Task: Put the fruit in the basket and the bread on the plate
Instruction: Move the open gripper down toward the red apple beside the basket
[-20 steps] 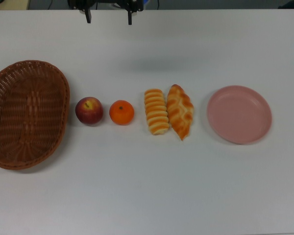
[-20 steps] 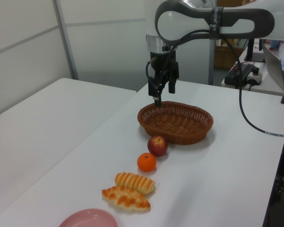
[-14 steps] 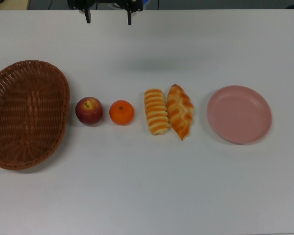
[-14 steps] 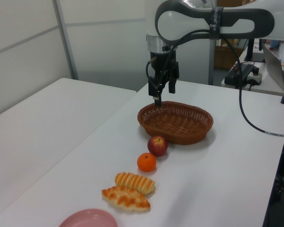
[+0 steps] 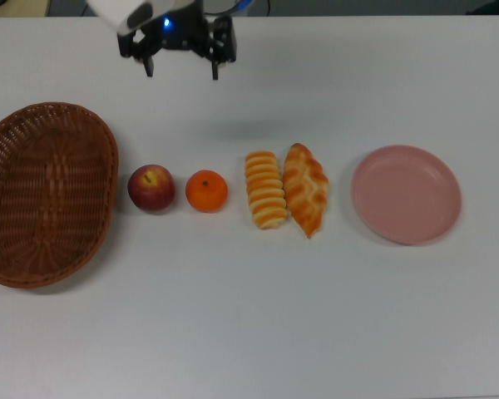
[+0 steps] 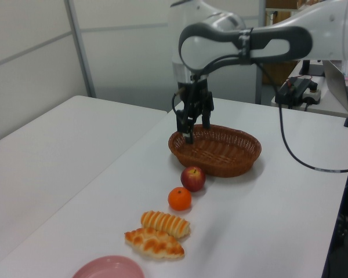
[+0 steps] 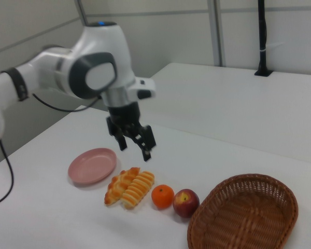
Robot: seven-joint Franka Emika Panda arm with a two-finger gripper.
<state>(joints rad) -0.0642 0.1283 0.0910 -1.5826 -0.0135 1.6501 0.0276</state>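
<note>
Robot hand [image 5: 181, 69] open and empty above white table [image 5: 249, 332]; woven wicker basket [image 5: 46, 193], glossy red apple [image 5: 151, 187].

Open desk on both sides of a single row of things.
Basket [image 5: 46, 193], apple [image 5: 150, 187], mandarin [image 5: 206, 190], touching breads [image 5: 285, 189] and plate [image 5: 407, 194] span the desk [image 5: 249, 332] mid-line; gaps separate them, and both long edges lie bare.

no readable text, no labels, no brands, no numbers, no signs anywhere
</note>
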